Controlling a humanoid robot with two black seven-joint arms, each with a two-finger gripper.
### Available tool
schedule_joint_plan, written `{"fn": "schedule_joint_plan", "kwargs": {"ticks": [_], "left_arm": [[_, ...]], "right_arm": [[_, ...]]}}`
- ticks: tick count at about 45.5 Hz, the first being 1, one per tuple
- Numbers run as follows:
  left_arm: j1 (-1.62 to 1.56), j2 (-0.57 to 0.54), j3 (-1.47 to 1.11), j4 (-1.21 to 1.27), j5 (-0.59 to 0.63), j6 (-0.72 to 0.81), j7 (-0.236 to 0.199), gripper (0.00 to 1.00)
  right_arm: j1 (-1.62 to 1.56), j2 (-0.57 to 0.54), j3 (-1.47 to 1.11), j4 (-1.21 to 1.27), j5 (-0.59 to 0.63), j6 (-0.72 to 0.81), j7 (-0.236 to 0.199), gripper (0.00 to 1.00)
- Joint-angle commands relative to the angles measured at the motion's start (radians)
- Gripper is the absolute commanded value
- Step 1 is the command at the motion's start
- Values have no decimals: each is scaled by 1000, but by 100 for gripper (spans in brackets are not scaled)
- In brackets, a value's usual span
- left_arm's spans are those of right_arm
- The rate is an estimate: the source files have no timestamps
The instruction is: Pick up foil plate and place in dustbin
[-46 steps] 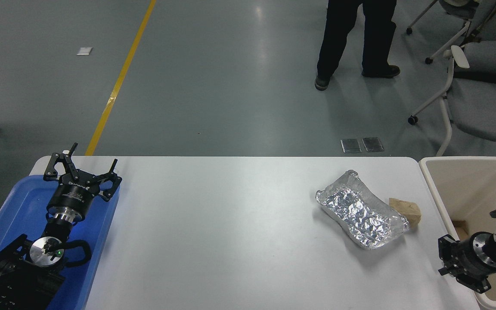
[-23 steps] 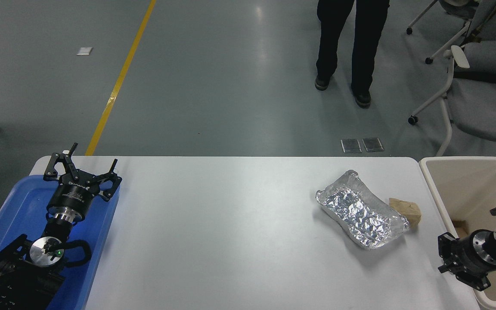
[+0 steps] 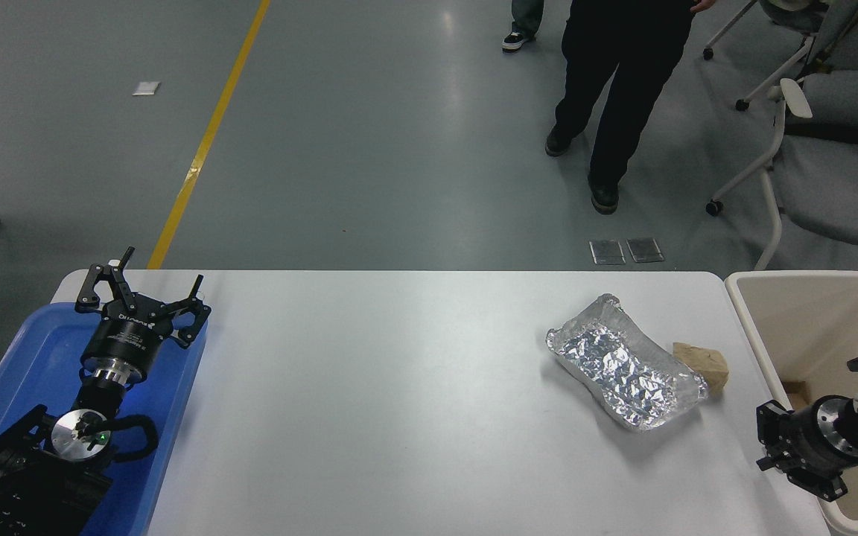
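The right hand [image 3: 771,447] sits low at the right edge of the table [image 3: 399,417], just beside the near wall of the dustbin [image 3: 742,305], and from this angle I cannot tell if its fingers are apart or together. The left hand [image 3: 142,298] is parked over the blue tray [image 3: 19,350] at the lower left, with its fingers spread wide and holding nothing. A little farther from the right hand, the foil plate [image 3: 626,365] lies flat on the table, at an angle, not yet touched. A small tan paper lump [image 3: 701,365] touches its right end, between the plate and the dustbin. I think the reach has not really begun. The risks are several: thin foil can crush or slip if it is pinched only at the rolled rim, and the paper lump may be pushed or taken together with the plate. Farther away, a person [image 3: 608,89] walks on the floor behind the table.
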Motion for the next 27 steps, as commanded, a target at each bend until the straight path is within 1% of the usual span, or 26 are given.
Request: {"fn": "schedule_joint_plan", "kwargs": {"ticks": [1,27], "left_arm": [[-2,0,2,0,0,0,2,99],[-2,0,0,0,0,0,0,99]], "right_arm": [[-11,-3,10,0,0,0,2,0],[9,0,10,16,-34,1,-1,0]]}}
